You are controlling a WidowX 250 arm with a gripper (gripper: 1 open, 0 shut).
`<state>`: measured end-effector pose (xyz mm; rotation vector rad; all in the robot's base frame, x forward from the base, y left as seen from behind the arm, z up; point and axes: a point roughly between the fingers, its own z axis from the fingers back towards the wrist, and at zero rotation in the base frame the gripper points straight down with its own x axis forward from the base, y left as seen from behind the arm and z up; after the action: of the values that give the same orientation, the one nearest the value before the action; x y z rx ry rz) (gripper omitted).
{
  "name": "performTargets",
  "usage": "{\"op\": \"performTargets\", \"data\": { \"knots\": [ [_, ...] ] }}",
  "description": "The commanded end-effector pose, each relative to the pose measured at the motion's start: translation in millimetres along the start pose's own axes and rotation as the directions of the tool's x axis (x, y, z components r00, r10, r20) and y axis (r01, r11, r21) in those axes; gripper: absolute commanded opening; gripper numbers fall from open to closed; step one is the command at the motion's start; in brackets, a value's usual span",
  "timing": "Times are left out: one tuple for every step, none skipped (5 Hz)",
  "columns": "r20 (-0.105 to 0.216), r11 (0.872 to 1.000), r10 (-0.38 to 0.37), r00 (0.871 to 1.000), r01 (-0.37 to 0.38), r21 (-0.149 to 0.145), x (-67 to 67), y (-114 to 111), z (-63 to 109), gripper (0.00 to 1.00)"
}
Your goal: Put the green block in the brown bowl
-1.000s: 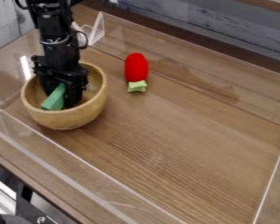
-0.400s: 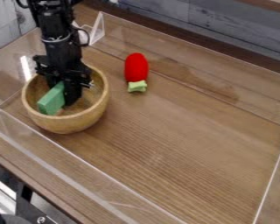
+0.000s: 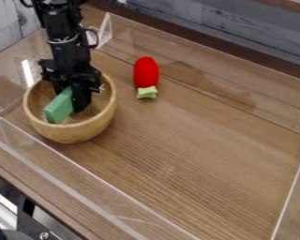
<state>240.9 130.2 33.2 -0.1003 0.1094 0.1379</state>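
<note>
The green block (image 3: 60,105) is in the brown bowl (image 3: 94,127), at the left of the tabletop (image 3: 202,155). It lies aslant, its near end towards the bowl's left wall and its far end running up under the gripper (image 3: 74,91). The bowl's walls leave it plenty of room to slide, and that slant probably comes from the gripper holding up its far end. Whether its near end touches the wall I cannot tell.

The gripper reaches into the bowl from the far side, its jaws closed at the block's far end. They seem to be on the block, but the dark fingers hide the contact, so I cannot say whether they grip it or merely press on it. If it is a grip, letting go and lifting straight up would be the sensible finish; dragging sideways could catch the rim.

Against the earliest view, more of the block shows: there the gripper sat lower and nearer over it, and it has since drawn back a little towards the far side. The bowl has shifted a little towards the front. The red object (image 3: 146,70) and its green base (image 3: 146,93), right of the bowl, are where they were.
</note>
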Motion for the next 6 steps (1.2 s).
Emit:
{"op": "performTargets", "data": {
  "knots": [
    [0.089, 0.999, -0.009, 0.996, 0.007, 0.032, 9.7, -1.3, 31.9, 0.0],
    [0.096, 1.0, -0.014, 0.995, 0.011, 0.025, 11.6, -7.2, 40.1, 0.0],
    [0.092, 1.0, -0.012, 0.996, 0.009, 0.027, 11.8, -5.9, 36.6, 0.0],
    [0.087, 0.999, -0.01, 0.996, 0.007, 0.032, 12.4, -2.8, 31.5, 0.0],
    [0.081, 0.999, -0.008, 0.997, 0.005, 0.037, 12.9, 0.5, 26.3, 0.0],
    [0.075, 0.999, -0.006, 0.997, 0.003, 0.04, 13.2, 2.6, 22.1, 0.0]
  ]
}}
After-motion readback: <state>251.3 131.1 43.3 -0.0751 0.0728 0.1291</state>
